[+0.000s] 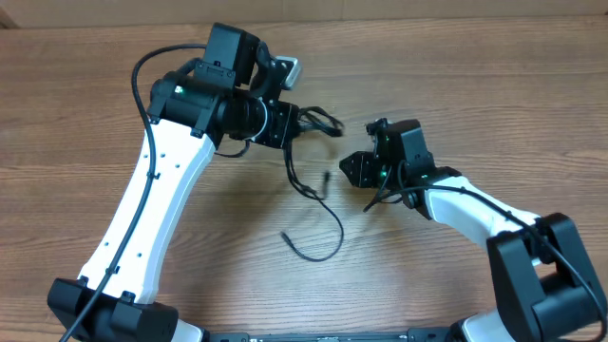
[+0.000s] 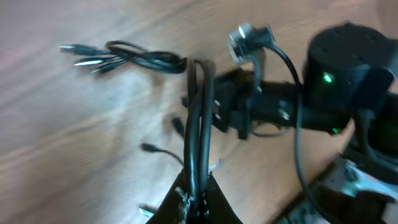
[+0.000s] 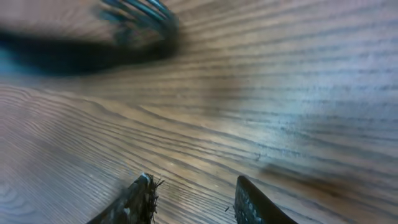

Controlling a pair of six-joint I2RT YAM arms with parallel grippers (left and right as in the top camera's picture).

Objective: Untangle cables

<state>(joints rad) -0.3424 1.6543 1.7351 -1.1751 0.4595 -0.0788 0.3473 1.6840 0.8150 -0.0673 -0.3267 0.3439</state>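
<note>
Thin black cables (image 1: 309,185) hang in loose loops above the wooden table, between the two arms. My left gripper (image 1: 296,122) is shut on a bunch of these cables (image 2: 199,134), which hang down from its jaws (image 2: 198,193). Several plug tips fan out beyond it (image 2: 93,59). One cable end (image 1: 285,236) trails toward the front. My right gripper (image 1: 350,169) is open and empty, just right of the cables; its fingers (image 3: 193,199) hover over bare wood, with blurred cable and plugs at the top left (image 3: 134,18).
The wooden table (image 1: 456,85) spreads around both arms. The right arm's dark wrist (image 2: 348,68) shows close by in the left wrist view. A pale strip runs along the table's far edge (image 1: 427,9).
</note>
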